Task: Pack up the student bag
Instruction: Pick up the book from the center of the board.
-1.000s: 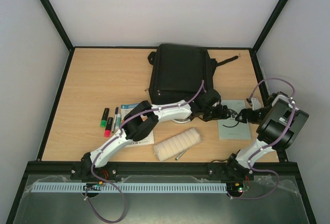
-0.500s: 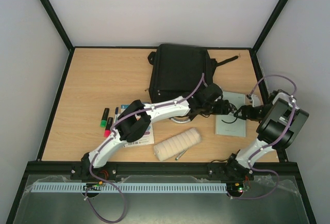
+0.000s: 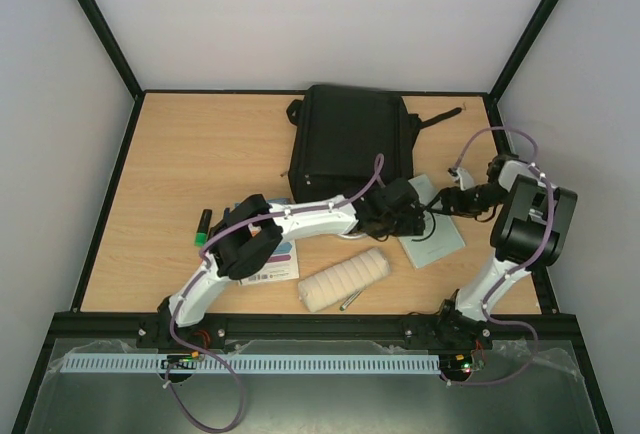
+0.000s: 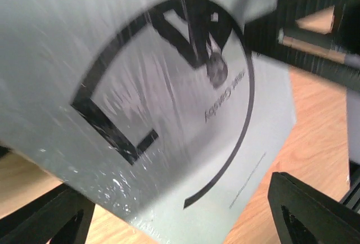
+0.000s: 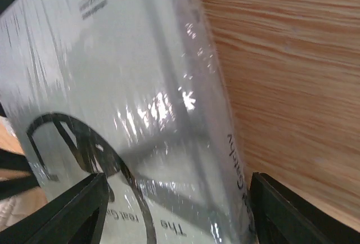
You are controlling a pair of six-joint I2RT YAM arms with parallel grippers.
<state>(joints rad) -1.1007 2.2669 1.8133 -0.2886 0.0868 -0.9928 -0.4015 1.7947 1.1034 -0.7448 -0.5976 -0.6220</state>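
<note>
While both sets of jaws stand wide, the left gripper (image 3: 412, 216) and right gripper (image 3: 447, 202) bracket opposite ends of a pale shrink-wrapped book (image 3: 434, 226); whether either truly grips it, I cannot tell; the student bag (image 3: 350, 144) lies flat at the far middle of the wooden table (image 3: 180, 154), just beyond the book; grey walls enclose the bench; the overhead view shows a rolled towel (image 3: 344, 276); the left wrist view shows the cover's black circular emblem (image 4: 169, 92), the right wrist view the spine lettering (image 5: 236, 165).

Two white-shelled arms (image 3: 300, 219) with black joints, each trailing a looping purple cable (image 3: 372, 179).
</note>
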